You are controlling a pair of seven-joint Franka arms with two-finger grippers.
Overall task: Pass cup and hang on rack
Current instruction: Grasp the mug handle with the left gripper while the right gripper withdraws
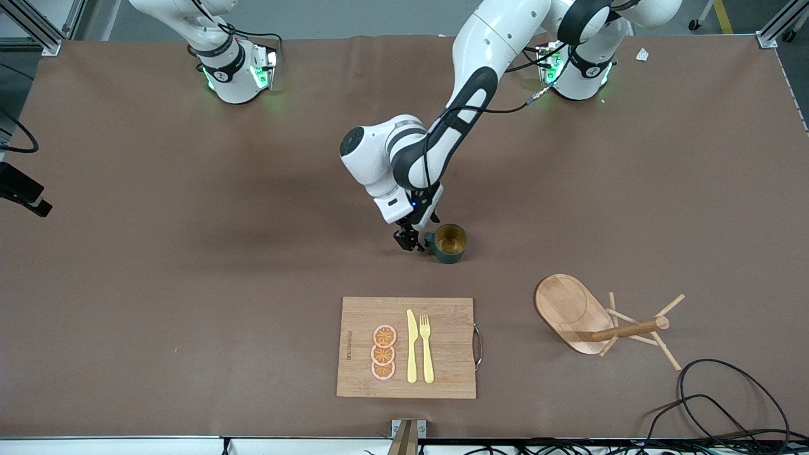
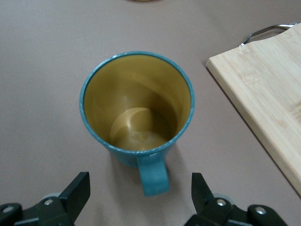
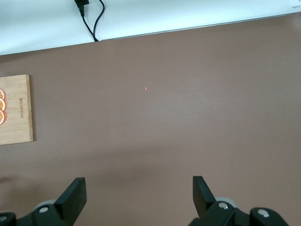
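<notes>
Both jaws gape: left gripper (image 1: 414, 242) beside cup (image 1: 450, 243), right gripper (image 3: 136, 195) waiting.

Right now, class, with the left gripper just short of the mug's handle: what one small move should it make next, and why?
Probably ease the left gripper forward until its open fingers straddle the handle, then close. The teal mug stands upright on the table, ungrasped, with the handle pointing into the gap between the fingers. The right gripper waits, open.

Bare table rings the cup (image 1: 450, 242) except where the left gripper (image 1: 412, 241) crowds its handle.
</notes>
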